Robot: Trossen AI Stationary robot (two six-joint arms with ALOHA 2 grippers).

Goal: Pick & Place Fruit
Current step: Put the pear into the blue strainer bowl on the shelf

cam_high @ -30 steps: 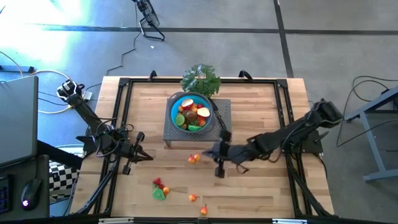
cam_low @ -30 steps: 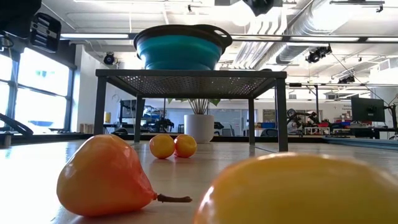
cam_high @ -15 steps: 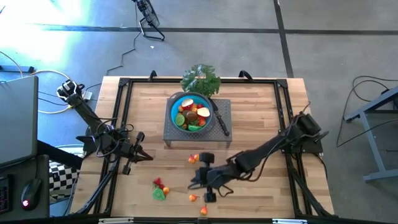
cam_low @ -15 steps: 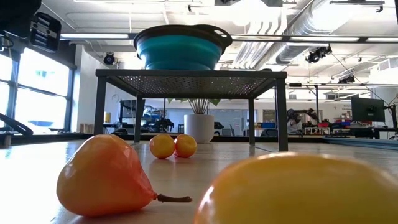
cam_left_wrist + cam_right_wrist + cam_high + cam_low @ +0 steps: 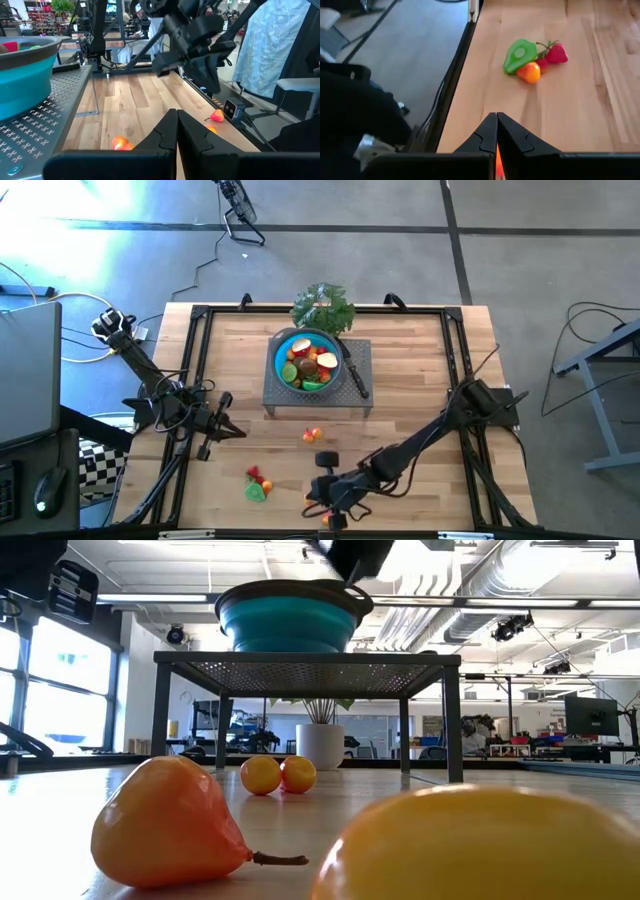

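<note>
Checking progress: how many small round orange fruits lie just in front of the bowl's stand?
2. The first fruit and the second fruit lie side by side on the wood before the stand; none seems hidden there.

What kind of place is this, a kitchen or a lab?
Probably a robotics lab or workshop: two robot arms work over a wooden table on bare concrete floor, with exposed ceiling ducts and monitors behind.
</note>
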